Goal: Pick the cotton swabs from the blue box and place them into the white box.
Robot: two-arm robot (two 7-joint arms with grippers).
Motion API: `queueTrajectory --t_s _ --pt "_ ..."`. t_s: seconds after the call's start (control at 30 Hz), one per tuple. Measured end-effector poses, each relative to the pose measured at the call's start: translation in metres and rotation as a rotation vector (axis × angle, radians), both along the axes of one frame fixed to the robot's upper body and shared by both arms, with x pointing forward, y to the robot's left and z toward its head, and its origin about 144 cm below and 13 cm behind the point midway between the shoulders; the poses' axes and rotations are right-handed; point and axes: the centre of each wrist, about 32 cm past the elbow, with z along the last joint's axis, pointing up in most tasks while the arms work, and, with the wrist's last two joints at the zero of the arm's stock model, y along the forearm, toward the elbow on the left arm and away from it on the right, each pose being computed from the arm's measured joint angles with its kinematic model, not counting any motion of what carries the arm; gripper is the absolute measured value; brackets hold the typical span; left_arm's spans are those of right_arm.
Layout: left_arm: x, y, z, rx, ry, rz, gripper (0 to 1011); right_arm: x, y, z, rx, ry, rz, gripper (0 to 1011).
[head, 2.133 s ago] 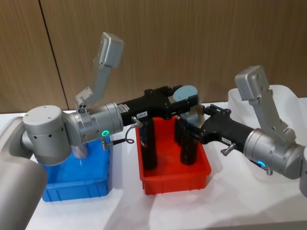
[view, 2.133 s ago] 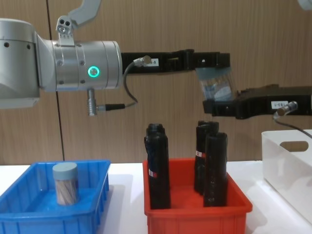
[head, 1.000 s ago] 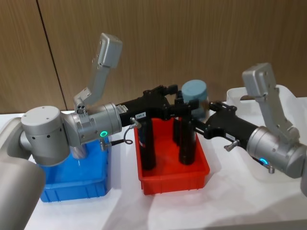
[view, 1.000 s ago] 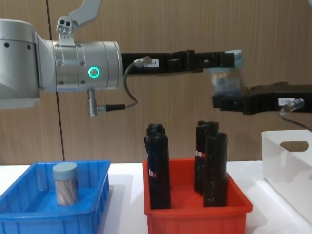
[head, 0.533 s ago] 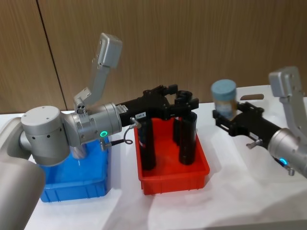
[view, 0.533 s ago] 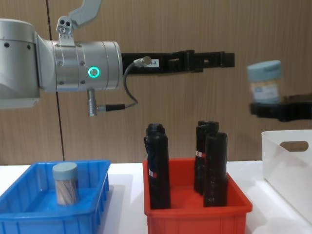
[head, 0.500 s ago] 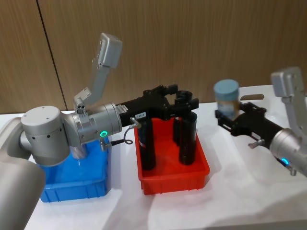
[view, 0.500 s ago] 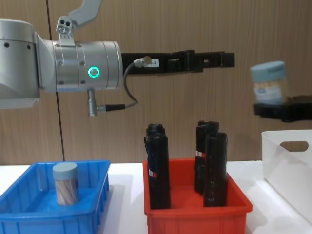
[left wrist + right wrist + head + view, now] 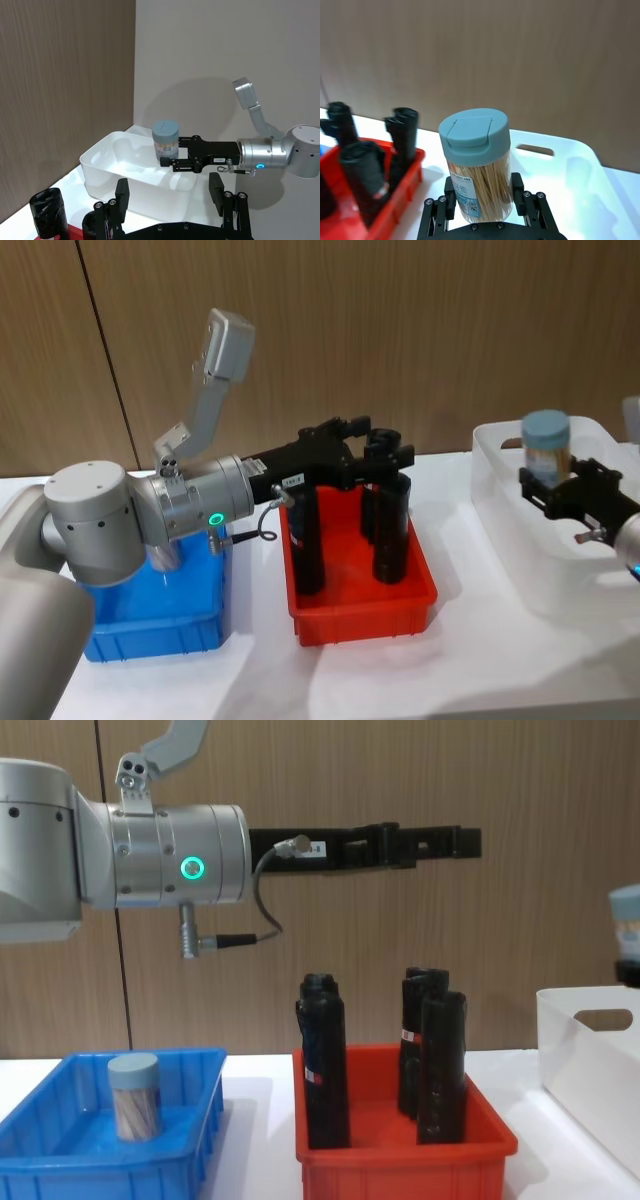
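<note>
Your right gripper (image 9: 560, 490) pinches a clear cylindrical jar of cotton swabs with a pale blue-grey lid (image 9: 546, 445), upright, in the air above the open top of the translucent white plastic box (image 9: 505, 530) at the right end of the table. The step in hand looks like the drop-off: the jar is over the box but not yet inside it. The next move calls for you to lower the jar between the smooth walls, keep it level, and part the jaws only once it sits low in the box. Your left gripper (image 9: 168, 190) hangs spread and empty, stretched out above the red plastic bin (image 9: 360, 615) in the middle. By count there are two swab jars: the one you hold and a second swab jar (image 9: 134, 1095) standing upright in the shallow bright blue plastic box (image 9: 150, 635) on the left, which that idle left arm would have to fetch. Four tall black cylinders (image 9: 324, 1060) stand in the red bin, no part of this job. Three bins in all: one blue, one red, one white.
</note>
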Motion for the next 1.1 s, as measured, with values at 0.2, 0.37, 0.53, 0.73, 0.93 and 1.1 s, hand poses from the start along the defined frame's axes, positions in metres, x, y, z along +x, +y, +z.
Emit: queueTrajectory --t_s 0.2,0.37,0.53,0.73,0.93,1.1 --pt "0.0 0.0 0.0 0.0 0.0 0.0 1004 0.007 -0.012 -0.008 -0.003 0.013 -0.044 659" --pt "0.0 0.0 0.0 0.0 0.0 0.0 1004 0.012 -0.02 -0.015 -0.006 0.029 -0.073 659" --pt "0.0 0.0 0.0 0.0 0.0 0.0 1004 0.016 -0.026 -0.019 -0.005 0.038 -0.092 659" --pt "0.0 0.0 0.0 0.0 0.0 0.0 1004 0.019 -0.029 -0.023 -0.002 0.046 -0.104 776" --pt "0.0 0.0 0.0 0.0 0.0 0.0 1004 0.021 -0.032 -0.026 0.001 0.05 -0.112 941" --pt "0.0 0.0 0.0 0.0 0.0 0.0 1004 0.022 -0.033 -0.027 0.005 0.051 -0.117 1002"
